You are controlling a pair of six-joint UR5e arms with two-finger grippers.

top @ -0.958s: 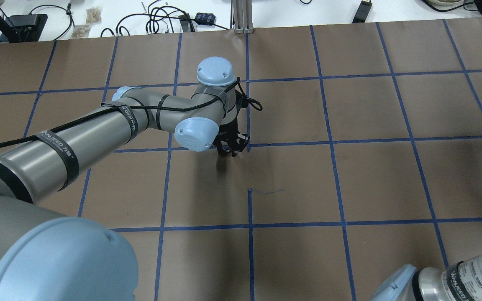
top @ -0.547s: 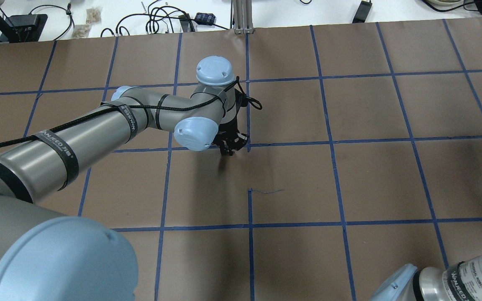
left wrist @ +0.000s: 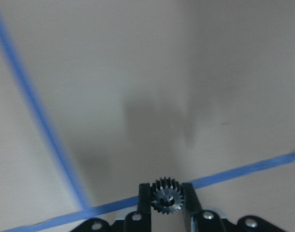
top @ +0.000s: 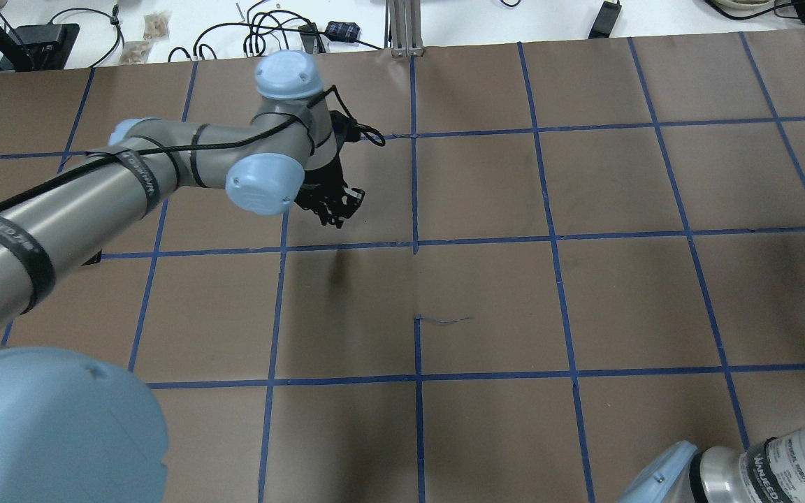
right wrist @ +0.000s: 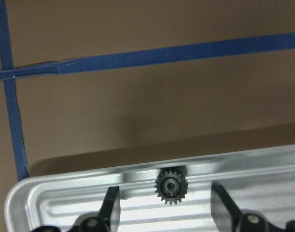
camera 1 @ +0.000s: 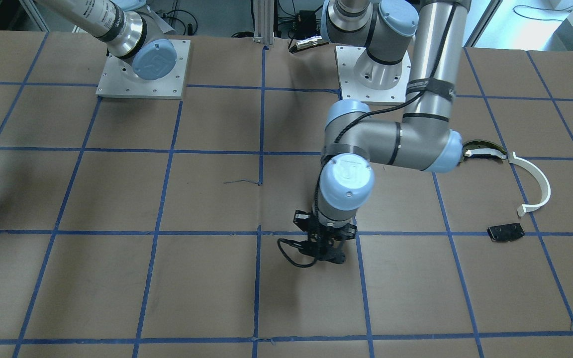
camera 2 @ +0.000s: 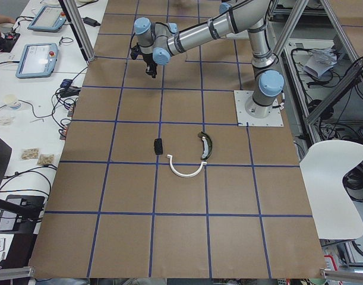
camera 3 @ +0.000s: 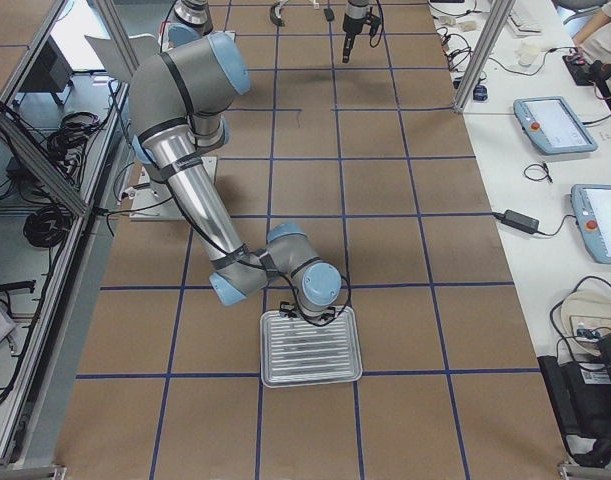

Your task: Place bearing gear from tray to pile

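At the end of the worktop (top: 584,300) on the robot's left lies the pile: a thin white half-ring strip (camera 1: 546,189), a dark curved piece with pale trim (camera 1: 485,150) and a flat black rectangular plate (camera 1: 505,232). They sit near one another but apart.

Well short of them, around the middle of the worktop, the left tool (left wrist: 167,193) hangs over bare brown paper. It is pinching a small dark toothed metal gear (left wrist: 167,195) across its teeth. That wrist view is blurred, so I can't say how deep the gear sits between the fingers. It looks like a thin hold on the tooth tips. A quick swing toward the pile could twist the gear loose, and letting go from any height could send it rolling past the parts.

At the worktop's right end, the right tool (right wrist: 166,207) hovers low over a ribbed silver metal tray (camera 3: 315,362). Its fingers are spread wide on either side of a second dark gear (right wrist: 171,186), touching nothing. That gear rests tight against the tray's rim wall, so fingers closing there might strike the rim or nudge the gear aside.
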